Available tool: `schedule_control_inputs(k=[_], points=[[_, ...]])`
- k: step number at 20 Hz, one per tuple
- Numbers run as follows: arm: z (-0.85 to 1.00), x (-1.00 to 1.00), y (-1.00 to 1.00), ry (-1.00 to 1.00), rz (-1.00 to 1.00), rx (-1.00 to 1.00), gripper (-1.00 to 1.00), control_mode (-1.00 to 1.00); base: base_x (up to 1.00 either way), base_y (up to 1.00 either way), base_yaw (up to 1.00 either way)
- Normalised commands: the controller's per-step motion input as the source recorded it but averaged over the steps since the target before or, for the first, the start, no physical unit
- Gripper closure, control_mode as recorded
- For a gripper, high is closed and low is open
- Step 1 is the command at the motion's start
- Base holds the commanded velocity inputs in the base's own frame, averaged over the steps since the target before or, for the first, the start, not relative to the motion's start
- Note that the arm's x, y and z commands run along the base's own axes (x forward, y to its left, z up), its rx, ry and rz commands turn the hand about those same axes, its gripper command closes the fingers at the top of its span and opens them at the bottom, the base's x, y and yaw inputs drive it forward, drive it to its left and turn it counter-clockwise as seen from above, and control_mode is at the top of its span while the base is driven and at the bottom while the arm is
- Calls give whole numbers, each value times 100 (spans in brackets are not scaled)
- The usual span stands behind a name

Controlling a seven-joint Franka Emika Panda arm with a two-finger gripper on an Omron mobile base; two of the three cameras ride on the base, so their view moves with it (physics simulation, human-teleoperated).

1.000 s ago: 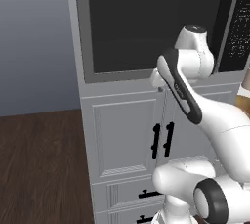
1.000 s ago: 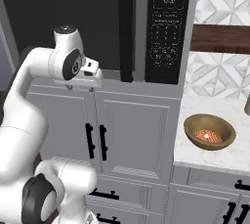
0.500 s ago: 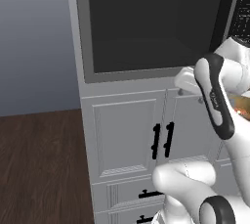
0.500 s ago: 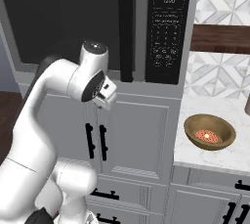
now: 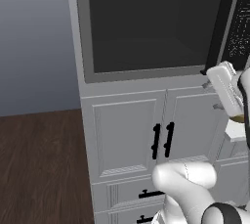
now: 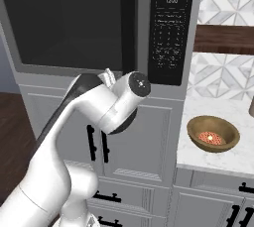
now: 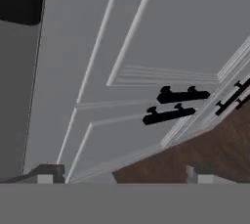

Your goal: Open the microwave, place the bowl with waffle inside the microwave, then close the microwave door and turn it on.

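- right base view: the microwave (image 6: 99,23) sits built in above the white cabinets (image 6: 144,137), its door (image 6: 64,23) shut flush, so the step in hand looks to be the opening.
- the tall black bar handle (image 6: 128,23) runs down the door's right edge, just left of the control strip (image 6: 171,28); the wrist is below it, in front of the cabinets.
- the bowl (image 6: 213,134) with the waffle rests on the worktop (image 6: 198,151) to the right of the microwave, well apart from the arm.
- hand view: the two finger tips (image 7: 45,175) stand apart with cabinet panel and floor showing between them, so the jaws are released and hold nothing.
- that view looks at the cabinet handles (image 7: 176,103), not at the bar, so the hand is aimed too low.
- to do it well, i judge the hand should rise and turn until the bar lies between the fingers, close around its lower half, then pull in an arc about the left hinge.
- a straight pull risks slipping off the bar.
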Motion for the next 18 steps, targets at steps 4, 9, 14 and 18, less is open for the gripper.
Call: schedule_control_inputs(k=[4,9,14,18], points=[[18,1,-45,0,-45,59,-100,-100,0,0,0],[27,10,-41,1,-36,61,-100,-100,0,0,0],[25,4,-56,4,-19,66,-100,-100,0,0,0],[22,16,-56,1,-7,66,-100,-100,0,0,0]])
